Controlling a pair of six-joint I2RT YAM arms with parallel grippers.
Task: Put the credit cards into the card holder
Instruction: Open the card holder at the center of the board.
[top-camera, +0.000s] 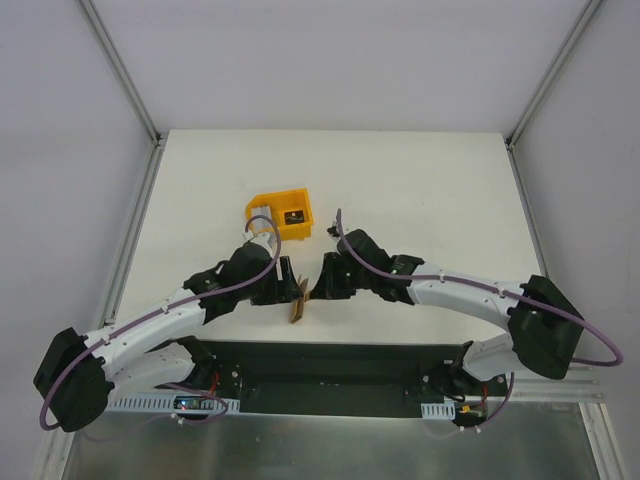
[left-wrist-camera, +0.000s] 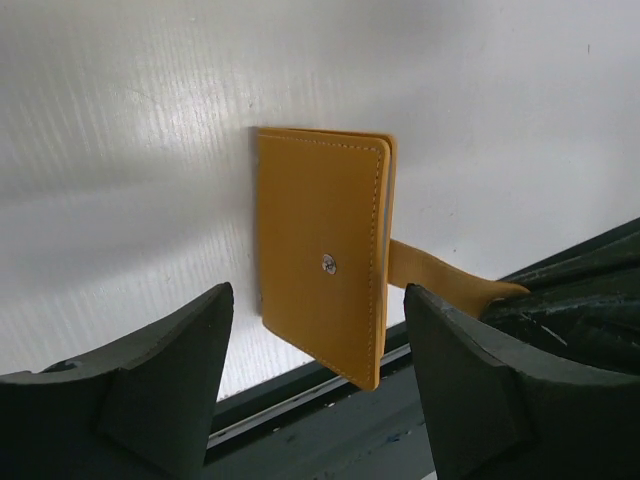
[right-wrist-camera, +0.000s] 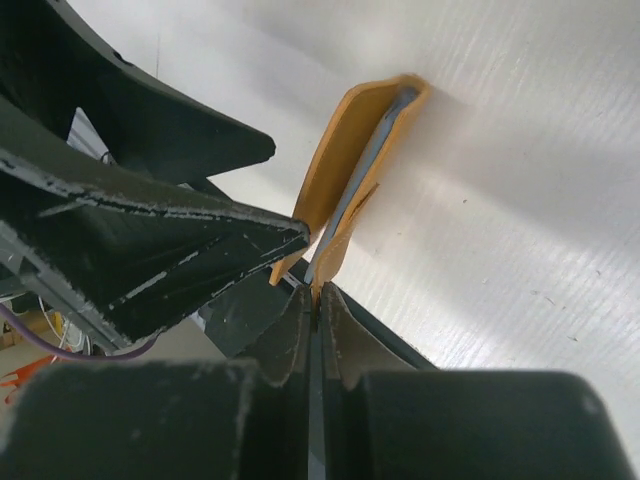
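White is the bench (top-camera: 420, 190), near whose middle a yellow-orange bin (top-camera: 298, 234) is set; what lies inside is too small to be named as cards. At the near edge the left claw (left-wrist-camera: 318, 340) is seen released, its fingers placed either side of the card holder (left-wrist-camera: 320, 240) without contact, probably so that the cover can be taken or opened. The card holder is partly open and stood on edge. It is held upright by the right claw (right-wrist-camera: 314, 300), clenched on the snap tab (left-wrist-camera: 440, 282). A metal stud (left-wrist-camera: 328, 264) is shown on the cover.
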